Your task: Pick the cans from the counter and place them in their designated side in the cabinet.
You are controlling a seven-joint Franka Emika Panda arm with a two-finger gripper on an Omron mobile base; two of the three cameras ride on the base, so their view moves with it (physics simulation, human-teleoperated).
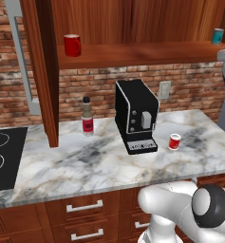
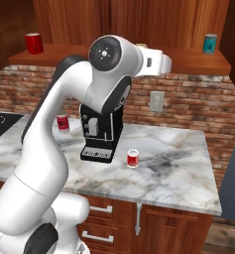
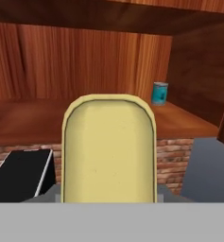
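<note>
**Blue can up at the shelf, red one on the desk**

Starting closest in: in the hand view a big yellow-labelled can (image 3: 108,149) fills the middle of the picture, dark rim around a pale yellow face, sitting right where the pincer's tips would be. The pincer is closed on it, held well open by the can's width (the tips themselves are hidden behind the can, so exactly how they sit on it can't be made out). In the right base view the white arm (image 2: 64,124) rises from the lower left, bends at a big round joint and reaches back toward the cabinet, with a sliver of yellow at the hand end (image 2: 142,46) level with the shelf.

A bit further out, the marble desk (image 1: 85,161) runs over reddish drawers (image 1: 85,220) with silver handles. The red can with the white top (image 1: 174,141) stands upright on it, just right of the black coffee machine (image 1: 136,115) and apart from it. A dark bottle with a red label (image 1: 87,116) stands left of the machine, near the brick wall. A black cooktop (image 1: 2,156) sits at the far left end.

Further back and up, the cabinet's plank shelf (image 1: 137,53) carries a red mug (image 1: 72,45) toward its left and a teal can (image 1: 217,36) out at the right end, well apart from each other. In the hand view the teal can shows beyond the held can, to its right, close to the cabinet's side wall. The tall door (image 1: 40,71) hangs open on the left.
</note>
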